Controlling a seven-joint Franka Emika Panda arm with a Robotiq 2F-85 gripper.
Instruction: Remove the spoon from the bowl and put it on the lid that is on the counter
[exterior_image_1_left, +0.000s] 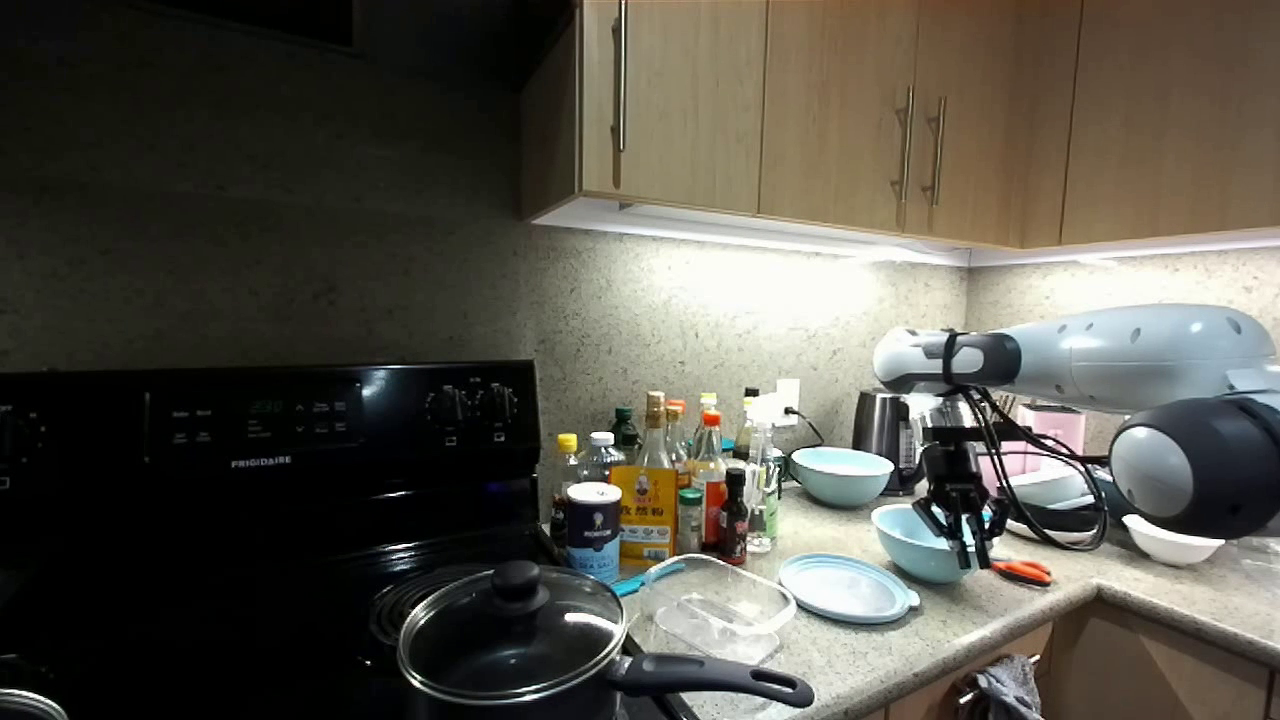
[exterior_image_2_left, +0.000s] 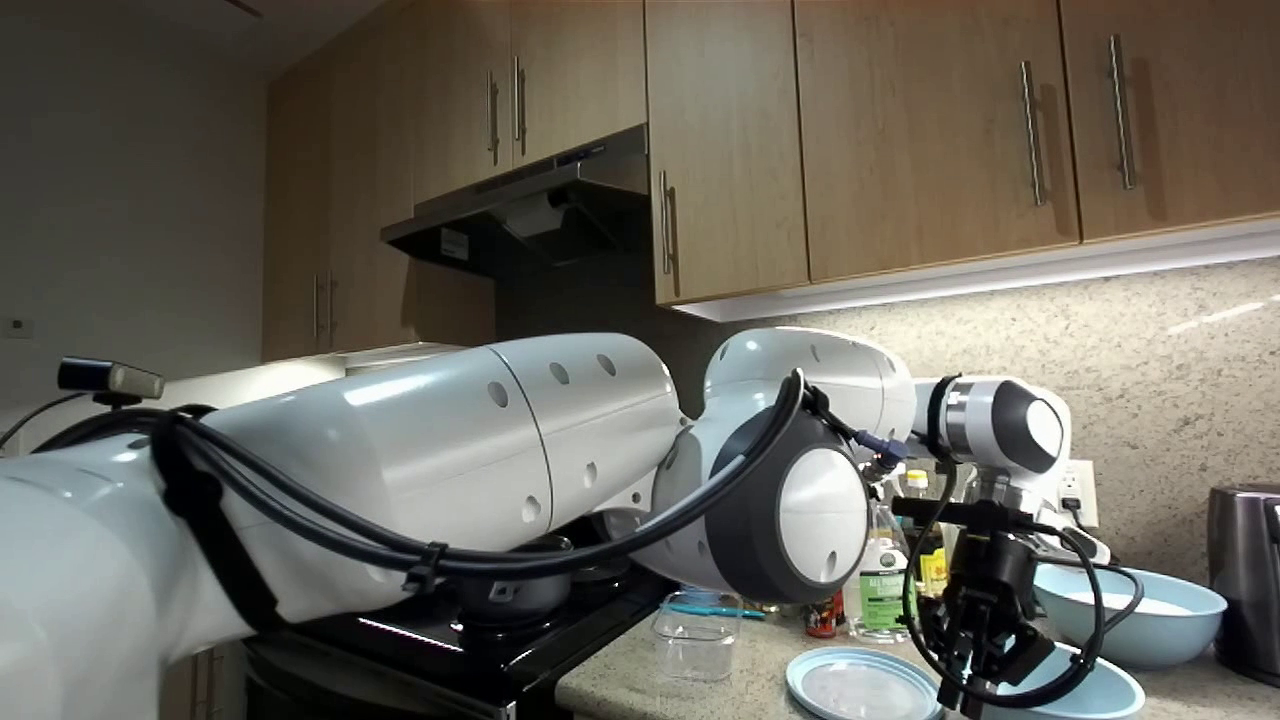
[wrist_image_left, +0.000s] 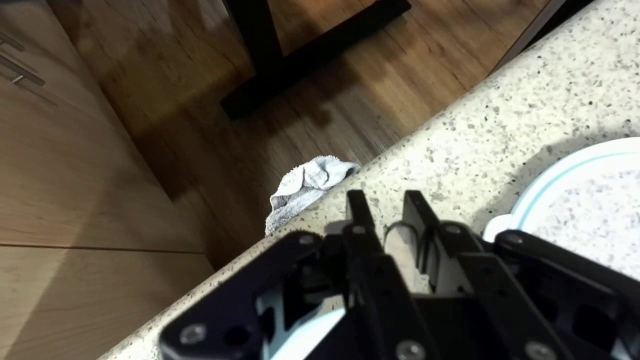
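Observation:
The pale blue-green bowl (exterior_image_1_left: 908, 552) stands near the counter's front edge; it also shows in an exterior view (exterior_image_2_left: 1112, 690) and at the bottom of the wrist view (wrist_image_left: 311, 336). The lid (exterior_image_1_left: 848, 588), pale blue with a see-through middle, lies flat beside it, also in the wrist view (wrist_image_left: 595, 215). My gripper (exterior_image_1_left: 970, 560) points down at the bowl's rim, its fingers (wrist_image_left: 385, 197) partly open with a narrow gap. A pale rounded end, likely the spoon's handle (wrist_image_left: 401, 245), shows between them; I cannot tell if they touch it. The spoon's rest is hidden.
A second blue bowl (exterior_image_1_left: 842, 478) and a kettle (exterior_image_1_left: 876, 430) stand behind. Orange-handled scissors (exterior_image_1_left: 1020, 571) lie right of the bowl. A clear container (exterior_image_1_left: 720, 600), several bottles (exterior_image_1_left: 655, 490) and a lidded pot (exterior_image_1_left: 515, 640) are left. A towel (wrist_image_left: 310, 187) hangs below the counter edge.

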